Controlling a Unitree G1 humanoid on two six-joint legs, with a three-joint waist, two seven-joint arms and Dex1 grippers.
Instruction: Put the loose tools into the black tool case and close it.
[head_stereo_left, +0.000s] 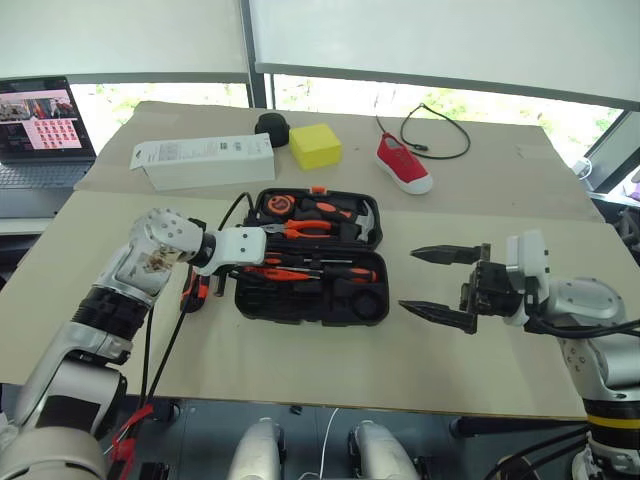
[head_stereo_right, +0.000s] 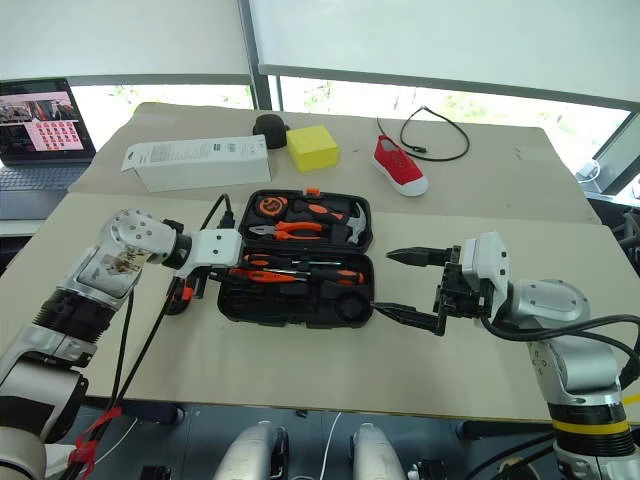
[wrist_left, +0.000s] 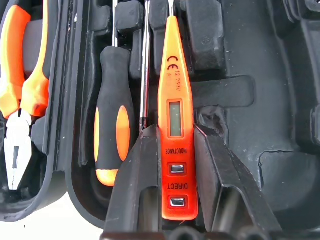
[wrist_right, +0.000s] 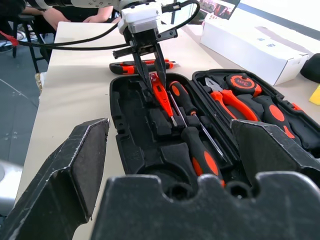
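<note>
While the left end effector (wrist_left: 172, 165) pinches the orange tester pen (wrist_left: 175, 115) by its button end over the open black tool case (head_stereo_left: 310, 260) at the desk's middle, item reads: light, rigid, smooth plastic, likely slippery; grip flat sides. Utility knife (wrist_right: 142, 65) lies beside the case's left edge. Right end effector (head_stereo_left: 440, 285) gapes wide, empty.

The black tool case (wrist_left: 240, 65) is showing matt, grainy moulded plastic; the tester pen (wrist_left: 176, 115) is gleaming as smooth glossy orange plastic; the pliers (wrist_left: 17, 145) are showing bare bright metal jaws; the table (head_stereo_left: 480, 200) is looking like matt beige board
</note>
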